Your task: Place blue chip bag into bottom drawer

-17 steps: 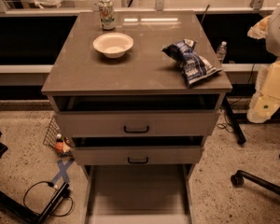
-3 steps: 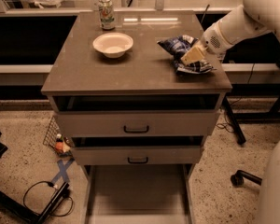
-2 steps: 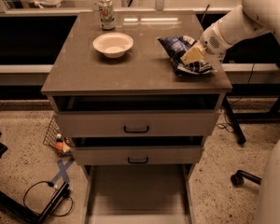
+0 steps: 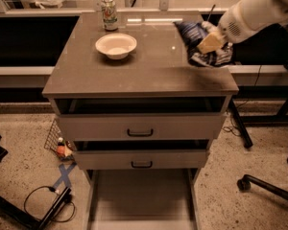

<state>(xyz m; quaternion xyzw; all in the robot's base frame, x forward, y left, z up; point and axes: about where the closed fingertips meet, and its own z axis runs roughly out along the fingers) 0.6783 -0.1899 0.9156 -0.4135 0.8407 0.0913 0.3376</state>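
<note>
The blue chip bag (image 4: 188, 31) hangs crumpled above the back right of the cabinet top (image 4: 149, 66). My gripper (image 4: 209, 43) comes in from the right on the white arm and is pressed into the middle of the bag, shut on it. The bag's left end is bunched upward while its lower edge hangs above the top. The bottom drawer (image 4: 141, 198) is pulled out at floor level below, with a pale bare floor and side rails.
A white bowl (image 4: 116, 45) and a drink can (image 4: 109, 13) stand on the left of the top. Two upper drawers with black handles (image 4: 140, 132) stick out slightly. A chair base (image 4: 264, 186) is on the right; cables (image 4: 43, 200) and a wire basket (image 4: 57, 140) are on the left.
Since 5.7 s ago the arm came in from the right and closed on the bag, bunching it. Over the last second the arm has lifted the bag off the top.
</note>
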